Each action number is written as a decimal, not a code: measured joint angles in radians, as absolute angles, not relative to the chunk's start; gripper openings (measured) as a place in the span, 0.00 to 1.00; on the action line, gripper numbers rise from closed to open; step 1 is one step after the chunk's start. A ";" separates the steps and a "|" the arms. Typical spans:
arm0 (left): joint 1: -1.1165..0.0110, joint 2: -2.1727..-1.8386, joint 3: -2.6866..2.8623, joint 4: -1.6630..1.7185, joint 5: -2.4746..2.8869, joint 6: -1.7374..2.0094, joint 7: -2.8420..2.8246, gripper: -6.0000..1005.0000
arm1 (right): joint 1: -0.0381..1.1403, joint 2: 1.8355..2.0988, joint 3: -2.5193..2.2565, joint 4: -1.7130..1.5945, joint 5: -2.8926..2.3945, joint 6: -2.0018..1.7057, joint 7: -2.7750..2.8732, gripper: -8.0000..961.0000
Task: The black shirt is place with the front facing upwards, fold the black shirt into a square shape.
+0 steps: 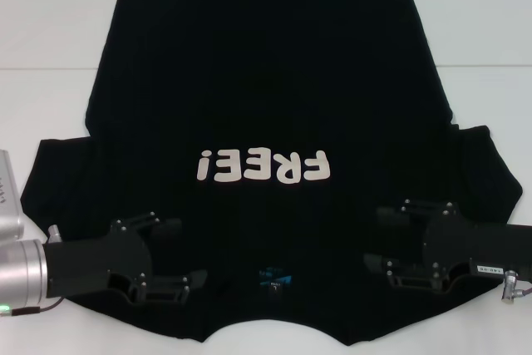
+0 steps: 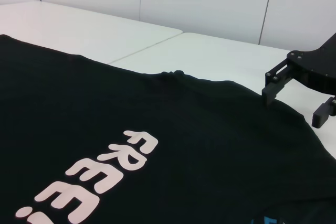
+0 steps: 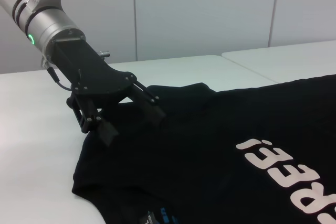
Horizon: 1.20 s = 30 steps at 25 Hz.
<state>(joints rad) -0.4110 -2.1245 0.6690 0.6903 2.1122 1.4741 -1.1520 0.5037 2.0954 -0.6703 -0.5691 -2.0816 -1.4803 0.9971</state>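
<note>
The black shirt (image 1: 266,106) lies flat, lettering up, on the white worktop (image 1: 50,31). Left hand (image 1: 187,255) and right hand (image 1: 378,243), both released, flank its neck label (image 1: 274,278).

surface: white table (image 1: 50,106) | on it: black shirt (image 1: 266,81) spread flat, lettering up

A white desk (image 1: 50,31) lies beneath and beyond both pincers, a thin seam (image 2: 142,51) crossing its top. Past the far edge stands a pale panelled wall (image 3: 210,9) with vertical joints, evenly lit.
</note>
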 joint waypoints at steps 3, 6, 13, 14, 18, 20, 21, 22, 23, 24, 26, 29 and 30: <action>-0.411 -2.124 0.669 0.690 2.112 1.474 -1.152 0.93 | 0.504 2.095 -0.670 -0.569 -2.082 -1.480 0.997 0.78; -0.411 -2.123 0.670 0.690 2.112 1.475 -1.152 0.93 | 0.503 2.095 -0.670 -0.569 -2.082 -1.480 0.997 0.78; -0.411 -2.123 0.670 0.690 2.111 1.476 -1.155 0.93 | 0.503 2.095 -0.670 -0.569 -2.082 -1.480 0.997 0.78; -0.411 -2.123 0.667 0.690 2.109 1.477 -1.165 0.93 | 0.503 2.095 -0.670 -0.569 -2.082 -1.480 0.997 0.78; -0.437 -2.105 0.609 0.690 2.098 1.477 -1.385 0.93 | 0.505 2.095 -0.666 -0.569 -2.082 -1.480 1.009 0.78; -0.462 -2.071 0.581 0.680 2.097 1.486 -1.586 0.93 | 0.507 2.095 -0.667 -0.569 -2.082 -1.479 1.023 0.78; -0.469 -2.056 0.579 0.672 2.097 1.495 -1.649 0.93 | 0.508 2.095 -0.668 -0.569 -2.082 -1.478 1.029 0.78; -0.480 -2.032 0.576 0.662 2.097 1.504 -1.738 0.93 | 0.509 2.095 -0.668 -0.569 -2.082 -1.478 1.034 0.78; -0.486 -2.015 0.576 0.654 2.098 1.508 -1.798 0.93 | 0.509 2.094 -0.667 -0.569 -2.082 -1.478 1.035 0.78; -0.492 -1.991 0.577 0.649 2.101 1.512 -1.890 0.93 | 0.509 2.094 -0.665 -0.570 -2.082 -1.479 1.035 0.78; -0.496 -1.957 0.581 0.648 2.111 1.515 -2.029 0.93 | 0.508 2.094 -0.661 -0.570 -2.082 -1.480 1.036 0.78; -0.497 -1.914 0.582 0.649 2.132 1.516 -2.199 0.93 | 0.506 2.095 -0.661 -0.570 -2.082 -1.478 1.039 0.78; -0.497 -1.904 0.577 0.648 2.140 1.516 -2.253 0.93 | 0.506 2.095 -0.661 -0.570 -2.082 -1.478 1.039 0.78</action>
